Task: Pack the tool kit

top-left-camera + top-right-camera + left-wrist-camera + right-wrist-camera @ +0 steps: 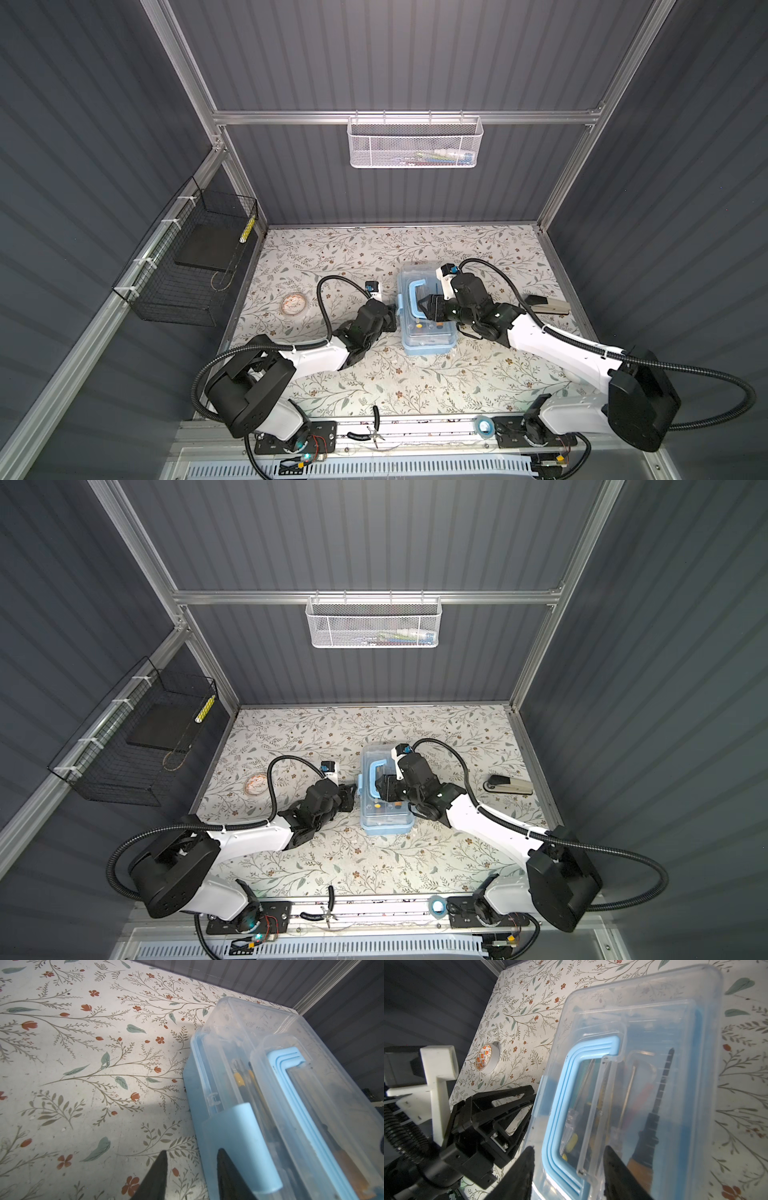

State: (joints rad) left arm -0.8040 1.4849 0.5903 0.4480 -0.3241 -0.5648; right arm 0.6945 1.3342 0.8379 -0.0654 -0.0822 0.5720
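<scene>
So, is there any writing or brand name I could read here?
No text can be read.
Tape roll: orange label squares inside the core, too blurred to read.
White mesh basket: contents too small to read.
Tool kit: no lettering shows.

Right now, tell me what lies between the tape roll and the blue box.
The left tool and its black cable; the tool reaches the side of the box. Both top views show it.

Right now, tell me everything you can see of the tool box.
The tool box is a small rectangular light-blue plastic case with a clear lid, closed, flat on the floral table. Its blue handle lies folded down; slim tools show inside. The right gripper straddles the handle; the left gripper is at the side latch.
</scene>
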